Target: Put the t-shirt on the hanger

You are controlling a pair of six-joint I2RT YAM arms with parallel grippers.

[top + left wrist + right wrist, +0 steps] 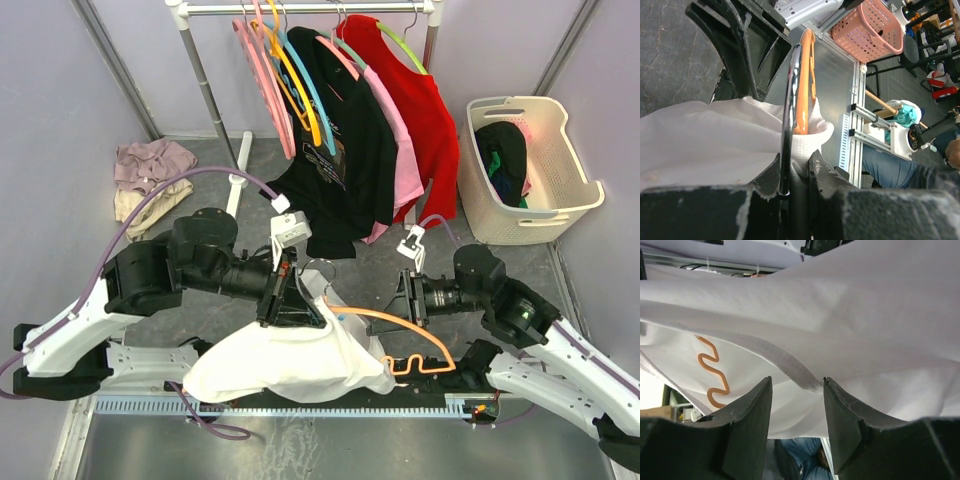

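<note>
Your left hand (pixel 796 164) is pressed together on the thin metal hook (pixel 790 100) of the thin orange plastic hanger (pixel 395 319), with a bunch of white cloth caught in the same pinch. Your right hand (pixel 797 390) is spread, and a folded hem of the plain white cotton t-shirt (pixel 290 360) lies across the gap between its two fingertips. That t-shirt hangs between your two arms at the near edge of the dark grey worktop (pixel 90 230). It covers the hanger's left half, while the right half of the arch and the wavy bottom bar stick out bare. You have two baskets in sight. One white slatted plastic laundry basket (pixel 580 190) stands at the far right and holds a heap of dark clothing, black with some green. One pink plastic basket (pixel 875 30) shows beyond the worktop in the left wrist view, and you cannot tell what it holds. Three shirts hang on the white rail (pixel 300 8): one black printed (pixel 340 170), one pink (pixel 397 150), one red (pixel 425 110). One loose pile of pale pink and beige clothes (pixel 150 175) lies at the far left.
</note>
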